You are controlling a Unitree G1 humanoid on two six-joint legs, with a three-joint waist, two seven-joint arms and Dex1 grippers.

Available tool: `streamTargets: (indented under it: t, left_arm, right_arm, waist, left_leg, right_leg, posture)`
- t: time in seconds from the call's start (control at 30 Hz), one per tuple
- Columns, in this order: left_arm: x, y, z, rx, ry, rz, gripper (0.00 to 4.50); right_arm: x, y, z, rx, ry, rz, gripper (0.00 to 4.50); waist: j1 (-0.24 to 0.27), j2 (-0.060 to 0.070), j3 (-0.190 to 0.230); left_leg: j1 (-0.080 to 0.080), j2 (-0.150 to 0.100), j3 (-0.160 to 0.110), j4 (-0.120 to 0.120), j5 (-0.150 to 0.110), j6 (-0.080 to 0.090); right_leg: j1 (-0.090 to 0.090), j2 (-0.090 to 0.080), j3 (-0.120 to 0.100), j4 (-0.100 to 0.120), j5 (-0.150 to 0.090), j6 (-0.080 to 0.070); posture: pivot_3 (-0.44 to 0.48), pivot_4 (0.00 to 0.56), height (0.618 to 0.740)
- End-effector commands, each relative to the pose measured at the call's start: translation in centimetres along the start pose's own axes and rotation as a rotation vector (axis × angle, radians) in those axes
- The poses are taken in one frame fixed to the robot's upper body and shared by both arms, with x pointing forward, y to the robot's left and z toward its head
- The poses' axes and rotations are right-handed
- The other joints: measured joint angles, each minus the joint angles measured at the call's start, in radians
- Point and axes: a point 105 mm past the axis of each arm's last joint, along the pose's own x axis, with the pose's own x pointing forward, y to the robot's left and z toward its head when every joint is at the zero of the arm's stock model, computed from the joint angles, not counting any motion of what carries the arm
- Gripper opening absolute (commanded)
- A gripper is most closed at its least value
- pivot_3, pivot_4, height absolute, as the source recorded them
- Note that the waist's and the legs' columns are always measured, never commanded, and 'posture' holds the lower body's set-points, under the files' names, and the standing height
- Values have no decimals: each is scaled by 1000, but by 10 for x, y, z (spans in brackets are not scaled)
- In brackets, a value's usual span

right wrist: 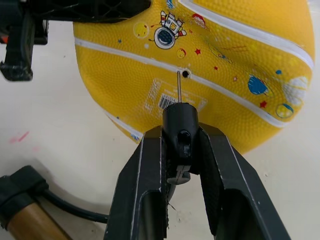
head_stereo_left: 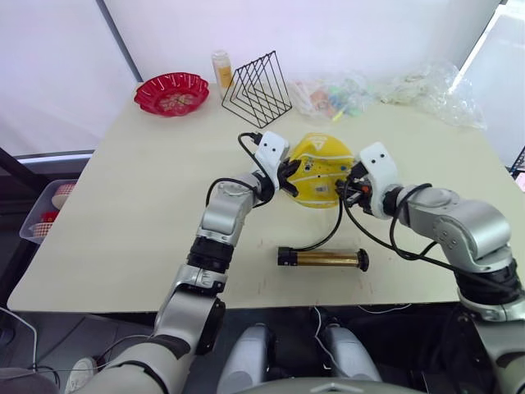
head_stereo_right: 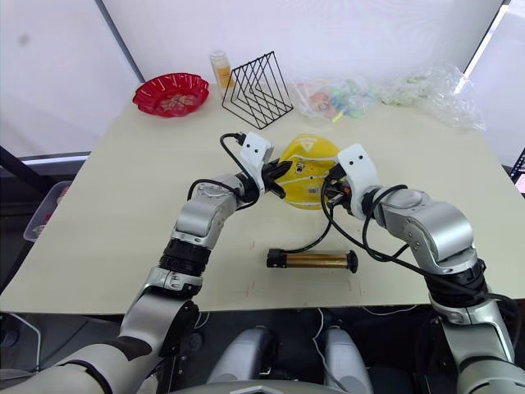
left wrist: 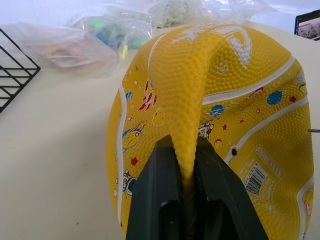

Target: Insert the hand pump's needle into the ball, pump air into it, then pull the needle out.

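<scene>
A yellow, partly deflated ball [head_stereo_left: 321, 167] with cartoon prints is held up above mid-table. My left gripper [left wrist: 184, 146] is shut on a raised fold of its skin on the ball's left side [head_stereo_left: 286, 176]. My right gripper [right wrist: 180, 136] is shut on the black fitting [right wrist: 181, 122] of the needle [right wrist: 178, 87], at the ball's right side [head_stereo_left: 353, 187]. The needle's tip sits just beside the ball's small valve hole [right wrist: 185, 74], not inside it. The hand pump [head_stereo_left: 321, 258], with its gold barrel, lies flat on the table in front of the ball. Its black hose [head_stereo_left: 332, 234] curves up to my right gripper.
At the table's back stand a red bowl [head_stereo_left: 172, 93], a black wire rack [head_stereo_left: 258, 89], a small bottle [head_stereo_left: 221, 68] and clear plastic bags [head_stereo_left: 426, 86]. A basket [head_stereo_left: 49, 209] sits on the floor to the left. The pump lies close to the table's front edge [head_stereo_left: 271, 302].
</scene>
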Motion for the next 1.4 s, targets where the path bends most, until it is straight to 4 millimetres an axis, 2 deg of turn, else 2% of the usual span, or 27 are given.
streamTargets:
  t: [0.03, 0.13, 0.3, 0.4, 0.73, 0.9, 1.4]
  left_arm:
    - [0, -9, 13, 32, -43, -28, 68]
    - [0, -8, 11, 32, -33, -25, 68]
    - [0, -11, 8, 34, -26, -37, 68]
    - [0, -12, 9, 36, -25, -40, 68]
    - [0, -10, 10, 40, -24, -34, 68]
    - [0, -8, 9, 42, -20, -30, 68]
    - [0, -7, 4, 40, -9, -31, 68]
  right_arm:
    - [2, 0, 6, -6, -1, -15, 331]
    - [11, -6, 4, 19, 20, -61, 331]
    - [22, -5, 5, 31, 26, -62, 331]
    - [28, -6, 3, 45, 39, -77, 331]
    - [35, -7, 2, 54, 47, -88, 331]
    - [38, -1, 2, -10, 45, -65, 331]
    - [41, 0, 3, -78, 31, -61, 331]
  waist:
    - [0, 0, 0]
    - [-1, 0, 0]
    - [-2, 1, -1]
    - [1, 1, -1]
    - [-2, 1, -1]
    - [-6, 1, -1]
    - [-24, 1, -1]
  left_leg:
    - [0, 0, 0, 0, 0, 0]
    - [-1, 0, 0, 0, 0, 0]
    - [-4, 0, 0, 0, 0, 0]
    - [-12, -1, -1, 1, 4, -7]
    - [-12, -1, -1, 1, 3, -4]
    - [-11, -1, -1, 1, 3, -5]
    - [-13, 5, 9, 2, 7, -7]
  right_leg:
    - [0, 0, 0, 0, 0, 0]
    - [-1, 0, 0, 0, 0, 0]
    - [-4, 0, 0, 1, 0, 0]
    - [-14, 0, -1, 3, 1, 0]
    - [-14, 1, -1, 6, 1, -1]
    - [-14, 3, -1, 8, 1, -1]
    - [-14, -1, -7, 13, 1, -1]
  posture:
    - [0, 150, 737]
    - [0, 150, 737]
    - [0, 150, 737]
    - [0, 150, 737]
    - [0, 150, 737]
    - [0, 150, 737]
    - [0, 150, 737]
